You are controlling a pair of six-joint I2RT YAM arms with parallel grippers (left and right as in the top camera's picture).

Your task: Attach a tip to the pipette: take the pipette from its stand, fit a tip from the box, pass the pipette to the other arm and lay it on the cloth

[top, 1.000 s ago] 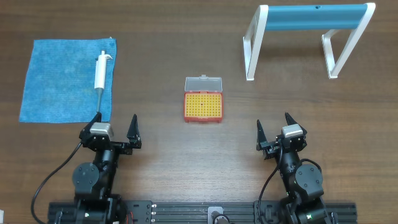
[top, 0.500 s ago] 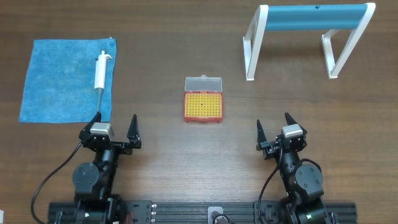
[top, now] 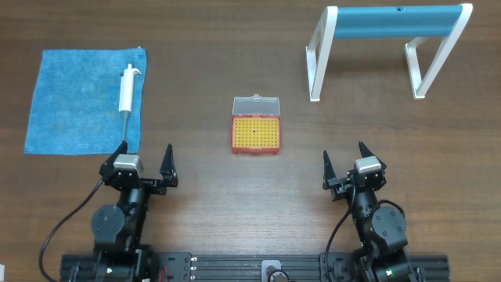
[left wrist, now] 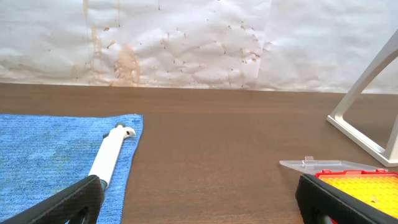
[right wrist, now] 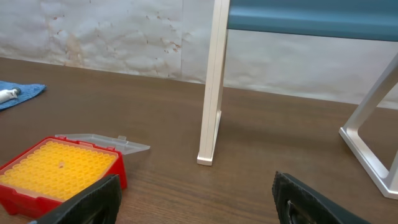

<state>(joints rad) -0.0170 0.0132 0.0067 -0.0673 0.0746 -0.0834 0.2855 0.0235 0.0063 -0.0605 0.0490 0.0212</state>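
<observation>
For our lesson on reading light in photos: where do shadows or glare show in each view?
Top view: even light, no glare on the table; stand and box cast only faint shadows. Left wrist view: the table takes a dull sheen toward the wall; pipette and cloth are evenly lit. Right wrist view: a soft shadow lies beside the stand's leg.

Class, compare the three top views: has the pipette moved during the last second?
No. The pipette lies in the same spot as before, along the right edge of the cloth.
</observation>
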